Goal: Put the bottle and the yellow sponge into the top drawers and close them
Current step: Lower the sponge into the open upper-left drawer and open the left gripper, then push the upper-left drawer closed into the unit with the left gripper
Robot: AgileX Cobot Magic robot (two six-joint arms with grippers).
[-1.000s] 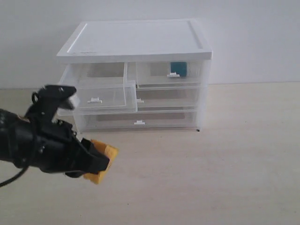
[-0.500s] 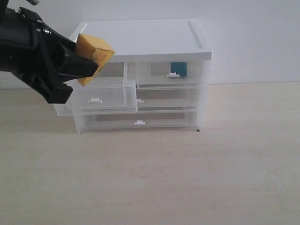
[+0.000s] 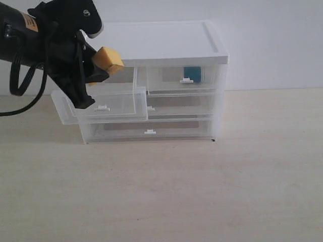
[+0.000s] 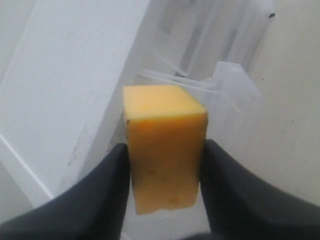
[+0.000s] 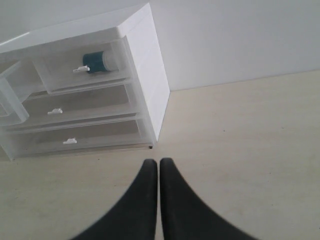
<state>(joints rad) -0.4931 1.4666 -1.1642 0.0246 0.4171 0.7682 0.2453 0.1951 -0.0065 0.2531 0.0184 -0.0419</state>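
Note:
My left gripper is shut on the yellow sponge, which it holds in the air over the pulled-out top left drawer. Between the two dark fingers, the left wrist view shows the yellow sponge above the clear drawer. The teal bottle lies inside the top right drawer, which is pushed in; the right wrist view shows the bottle too. My right gripper hovers shut and empty over the table, away from the cabinet, and is out of the exterior view.
The white-lidded drawer cabinet stands at the back of the pale wooden table, with two full-width clear drawers below, both pushed in. A white wall is behind it.
The left gripper lifted the sponge from low near the table to the cabinet top, then moved it right and slightly down over the open top left drawer.

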